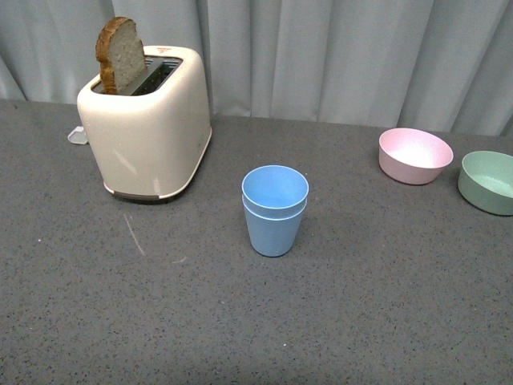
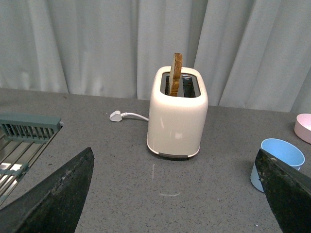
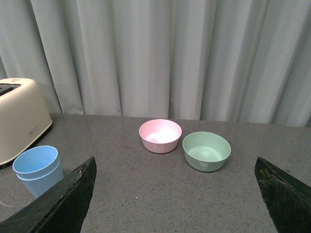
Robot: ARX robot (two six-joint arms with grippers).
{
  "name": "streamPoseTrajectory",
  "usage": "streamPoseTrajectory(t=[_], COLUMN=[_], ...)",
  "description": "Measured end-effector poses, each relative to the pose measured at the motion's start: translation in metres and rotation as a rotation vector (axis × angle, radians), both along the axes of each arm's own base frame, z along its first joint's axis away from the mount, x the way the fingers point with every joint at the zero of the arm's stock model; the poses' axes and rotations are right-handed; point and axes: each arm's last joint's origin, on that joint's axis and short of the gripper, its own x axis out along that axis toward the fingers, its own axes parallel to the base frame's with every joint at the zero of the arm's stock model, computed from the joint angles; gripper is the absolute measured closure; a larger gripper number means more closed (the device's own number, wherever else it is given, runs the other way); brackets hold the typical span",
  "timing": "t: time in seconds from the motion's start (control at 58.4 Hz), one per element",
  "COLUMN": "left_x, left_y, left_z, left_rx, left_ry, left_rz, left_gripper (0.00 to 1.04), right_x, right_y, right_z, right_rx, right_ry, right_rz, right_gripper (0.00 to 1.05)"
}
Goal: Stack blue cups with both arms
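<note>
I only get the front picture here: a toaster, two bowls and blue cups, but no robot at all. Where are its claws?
Observer: Both are pulled back off the table's middle. The left claw is open and holds nothing; it faces the toaster.
Operator: And the other one?
Observer: The right claw is open and empty too, looking toward the pink bowl and the green bowl.
Operator: Is the toaster plugged in?
Observer: No. The left wrist view shows its white plug lying loose on the table behind it.
Operator: Anything else I miss?
Observer: A grey-green rack at the table's edge. The blue cups are nested.
</note>
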Motion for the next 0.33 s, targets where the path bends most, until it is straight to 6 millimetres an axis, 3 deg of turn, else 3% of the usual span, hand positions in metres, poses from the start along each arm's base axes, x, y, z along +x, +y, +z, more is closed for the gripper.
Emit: streamPoseTrajectory(t=[0.325], left_x=[0.0], left_y=[0.0], left_z=[0.0], left_rx=[0.0], left_ry=[0.0], left_rz=[0.0], left_gripper=[0.07], right_x=[0.0], right_y=[0.0], right_z=[0.0], right_rx=[0.0], right_ry=[0.0], right_rz=[0.0], right_gripper=[0.1])
